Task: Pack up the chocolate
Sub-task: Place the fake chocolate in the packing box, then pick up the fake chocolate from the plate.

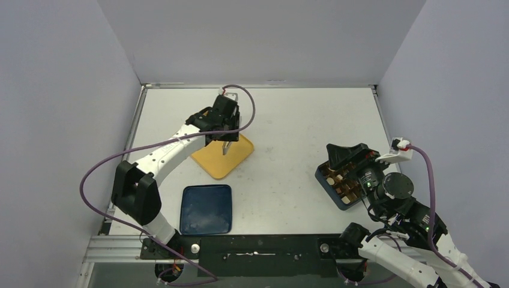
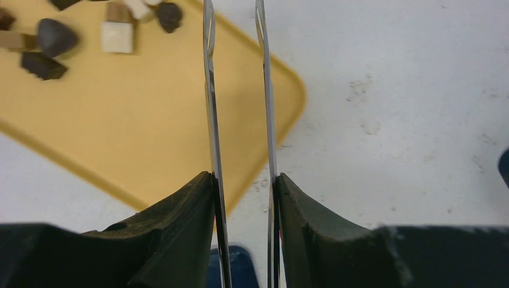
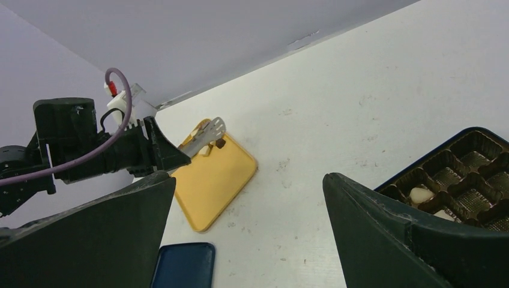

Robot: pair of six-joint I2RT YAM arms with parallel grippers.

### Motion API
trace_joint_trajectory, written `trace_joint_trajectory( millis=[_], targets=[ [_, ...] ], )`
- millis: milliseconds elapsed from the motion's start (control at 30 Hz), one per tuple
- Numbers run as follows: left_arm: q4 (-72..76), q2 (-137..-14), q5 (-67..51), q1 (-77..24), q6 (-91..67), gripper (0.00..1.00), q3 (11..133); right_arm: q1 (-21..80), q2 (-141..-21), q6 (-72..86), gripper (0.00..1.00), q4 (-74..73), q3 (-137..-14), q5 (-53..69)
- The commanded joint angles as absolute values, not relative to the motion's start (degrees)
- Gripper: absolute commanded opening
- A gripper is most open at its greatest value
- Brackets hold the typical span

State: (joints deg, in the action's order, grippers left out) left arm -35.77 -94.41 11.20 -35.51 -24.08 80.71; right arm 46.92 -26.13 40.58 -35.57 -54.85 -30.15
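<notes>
The tongs (image 2: 210, 120), blades apart along all that shows and tips out of the left wrist view, sit pinched in the left gripper (image 2: 245, 198) over the yellow tray (image 2: 150, 120) bearing loose chocolate (image 2: 117, 36), with more pieces in the blue box (image 3: 474, 157) beside the wide-open right gripper (image 3: 249, 180)

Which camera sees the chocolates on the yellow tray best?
The left wrist view: the chocolates sit close on the yellow tray. From the top, the left arm hides them; the right wrist shows tiny specks.
</notes>
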Motion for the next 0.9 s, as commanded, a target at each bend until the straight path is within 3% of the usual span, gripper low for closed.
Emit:
trace_joint_trajectory(
  millis=[0, 200, 867],
  targets=[
    [-39.9, -90.7, 15.8, -31.0, -21.2, 0.39, 80.3, 46.8, -26.9, 39.8, 1.00, -32.6, -54.8, -29.2],
    [-41.6, -92.4, 10.4, -23.8, -18.4, 0.40, 79.1, 46.8, -26.7, 39.5, 1.00, -32.4, -55.0, -29.1],
    [-40.9, -98.2, 6.6, -18.6, -16.2, 0.41, 79.4, 46.8, -24.5, 39.1, 1.00, -32.2, -53.7, -29.4]
  ],
)
